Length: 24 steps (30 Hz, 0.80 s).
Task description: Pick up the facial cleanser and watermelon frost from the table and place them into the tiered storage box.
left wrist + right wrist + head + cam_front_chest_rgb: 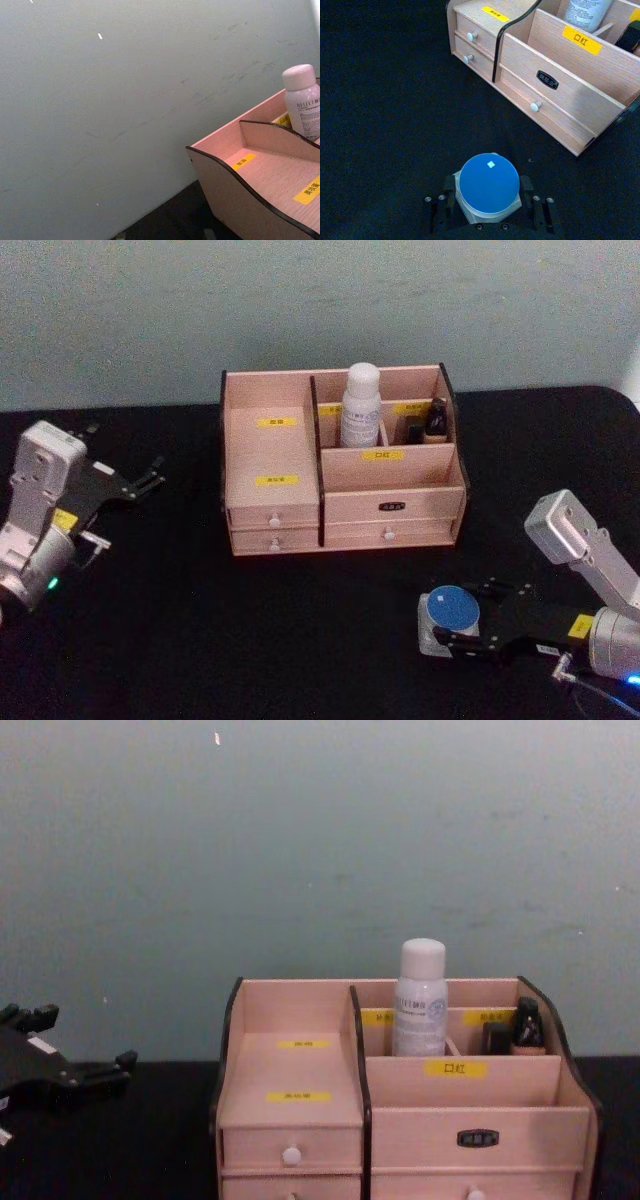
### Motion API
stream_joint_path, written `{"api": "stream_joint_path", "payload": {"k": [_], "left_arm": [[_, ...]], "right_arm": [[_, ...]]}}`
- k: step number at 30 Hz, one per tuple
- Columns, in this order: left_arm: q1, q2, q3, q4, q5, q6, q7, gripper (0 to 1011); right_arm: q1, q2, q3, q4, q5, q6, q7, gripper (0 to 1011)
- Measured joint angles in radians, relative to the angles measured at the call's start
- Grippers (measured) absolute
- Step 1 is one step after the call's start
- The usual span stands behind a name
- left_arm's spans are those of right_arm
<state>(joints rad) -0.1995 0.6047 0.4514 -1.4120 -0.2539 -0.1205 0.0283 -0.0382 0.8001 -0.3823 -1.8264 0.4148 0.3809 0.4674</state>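
At the black table's (200,640) left, the left gripper (153,473) hangs idle, fingers apart. In the middle, the tall white plastic facial cleanser (361,405) already stands in a rear compartment of the pale wooden, black-edged tiered storage box (390,508). A low carry could knock the jar against the box's front wall or that bottle. On the right, the squat, translucent, blue-lidded watermelon frost (489,181) sits between the right gripper's (455,625) fingers, near the box's front.
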Motion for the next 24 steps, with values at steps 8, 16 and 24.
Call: {"api": "stream_joint_path", "payload": {"k": [8, 16, 24], "left_arm": [[0.0, 0.0, 0.0, 0.0, 0.0, 0.0, 0.0, 1001], [0.0, 0.0, 0.0, 0.0, 0.0, 0.0, 0.0, 1001], [0.0, 0.0, 0.0, 0.0, 0.0, 0.0, 0.0, 1001]], "right_arm": [[0.0, 0.0, 0.0, 0.0, 0.001, -0.001, 0.001, 720], [0.0, 0.0, 0.0, 0.0, 0.001, -0.001, 0.001, 720], [0.0, 0.0, 0.0, 0.0, 0.001, -0.001, 0.001, 720]]}}
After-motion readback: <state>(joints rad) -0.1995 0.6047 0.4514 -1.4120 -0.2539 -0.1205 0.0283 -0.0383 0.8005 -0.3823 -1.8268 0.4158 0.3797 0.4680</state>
